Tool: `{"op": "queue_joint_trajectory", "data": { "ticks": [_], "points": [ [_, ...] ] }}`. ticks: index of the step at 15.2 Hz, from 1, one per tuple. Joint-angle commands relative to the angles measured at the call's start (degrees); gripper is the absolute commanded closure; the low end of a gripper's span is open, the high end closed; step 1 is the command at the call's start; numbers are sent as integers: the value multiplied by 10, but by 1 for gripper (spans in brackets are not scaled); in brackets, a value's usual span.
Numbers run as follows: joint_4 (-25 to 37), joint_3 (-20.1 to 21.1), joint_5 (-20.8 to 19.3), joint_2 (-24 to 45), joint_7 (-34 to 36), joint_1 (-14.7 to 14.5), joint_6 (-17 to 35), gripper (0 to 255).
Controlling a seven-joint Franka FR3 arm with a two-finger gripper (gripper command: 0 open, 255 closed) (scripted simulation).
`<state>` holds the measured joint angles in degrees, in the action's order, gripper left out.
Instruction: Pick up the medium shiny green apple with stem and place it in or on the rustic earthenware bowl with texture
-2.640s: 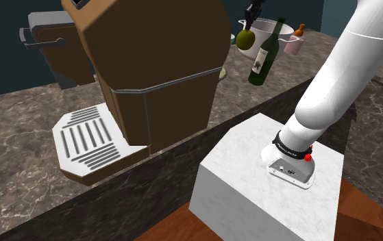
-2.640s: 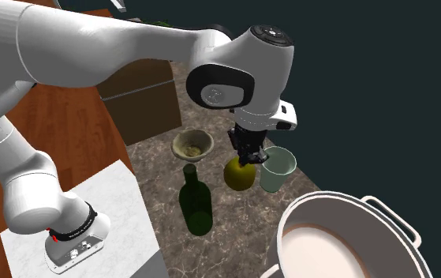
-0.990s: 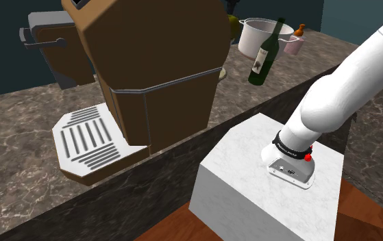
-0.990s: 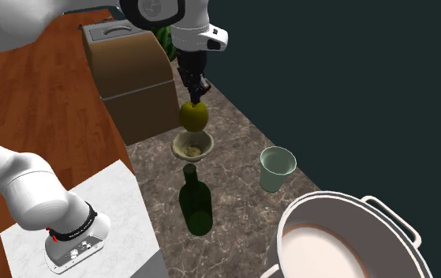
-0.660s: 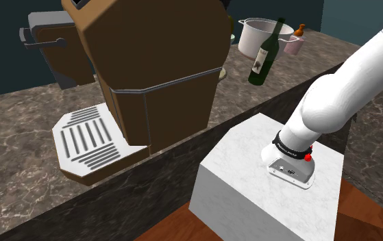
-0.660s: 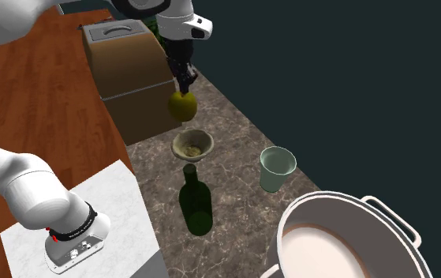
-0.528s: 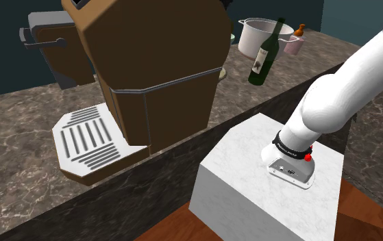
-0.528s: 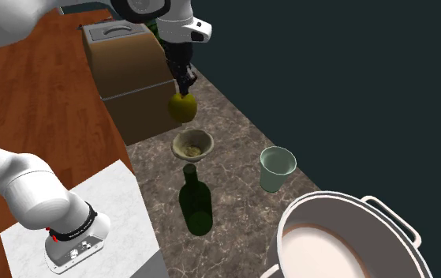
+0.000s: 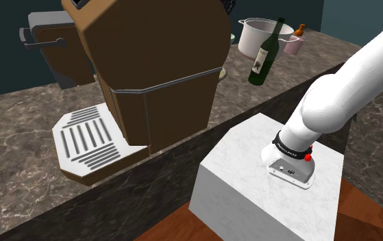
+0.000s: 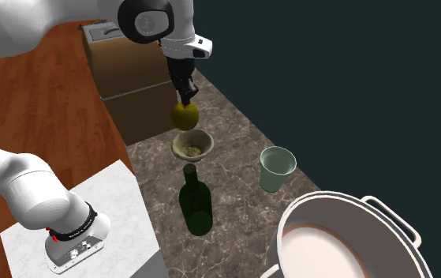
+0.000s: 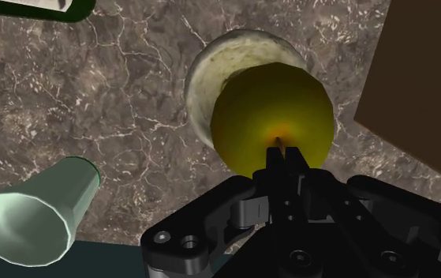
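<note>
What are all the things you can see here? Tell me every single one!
apple: one, yellow-green, hanging from the gripper above the bowl
bowl: one, beige, on the counter under the apple
bottle: one, dark green, standing next to the bowl
cup: one, pale green, on the counter
pot: one, white, big, near the cup
brown machine: one, brown, on the counter, white grille tray at its foot
counter: one, dark marbled, under everything
stand: one, white marbled, under the arm
arm: one, white, rising from the stand
gripper: one, black, shut on the apple's top
</note>
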<state>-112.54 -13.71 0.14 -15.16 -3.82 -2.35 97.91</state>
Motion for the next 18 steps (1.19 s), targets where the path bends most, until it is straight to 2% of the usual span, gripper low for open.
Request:
{"op": "queue_joint_trajectory", "data": {
  "ticks": [1, 15, 18],
  "points": [
    [-19, 0, 0, -3, 0, 0, 17, 255],
    [-123, -4, 0, 4, -6, 2, 127, 255],
    [-123, -4, 0, 4, -6, 2, 127, 255]
  ]
}}
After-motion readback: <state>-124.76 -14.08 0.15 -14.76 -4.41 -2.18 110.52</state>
